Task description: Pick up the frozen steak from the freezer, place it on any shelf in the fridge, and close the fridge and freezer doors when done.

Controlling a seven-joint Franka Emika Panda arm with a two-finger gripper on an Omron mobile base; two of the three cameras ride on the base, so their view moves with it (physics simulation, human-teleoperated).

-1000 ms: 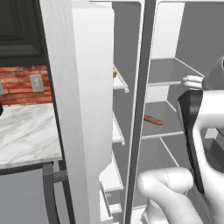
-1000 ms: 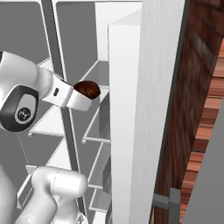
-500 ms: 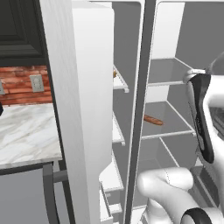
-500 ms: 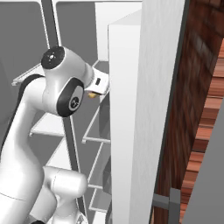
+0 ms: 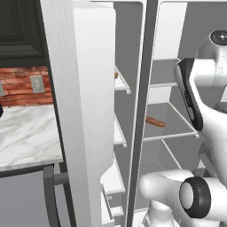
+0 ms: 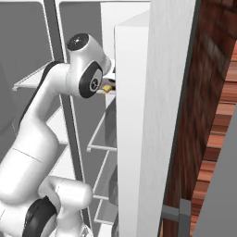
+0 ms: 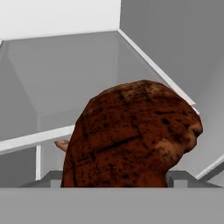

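Now steak [image 7: 131,135] sits clamped in the gripper [image 7: 114,181]

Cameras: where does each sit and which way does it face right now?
Left base view: behind the arm's left, facing the open fridge; arm at right, sausage on a shelf.
Right base view: behind the arm's right, facing the same shelves past the fridge door; arm at left.
Hand view: on the hand, looking along the tool at the held steak above a shelf.
Both base views share the arm and fridge shelves.
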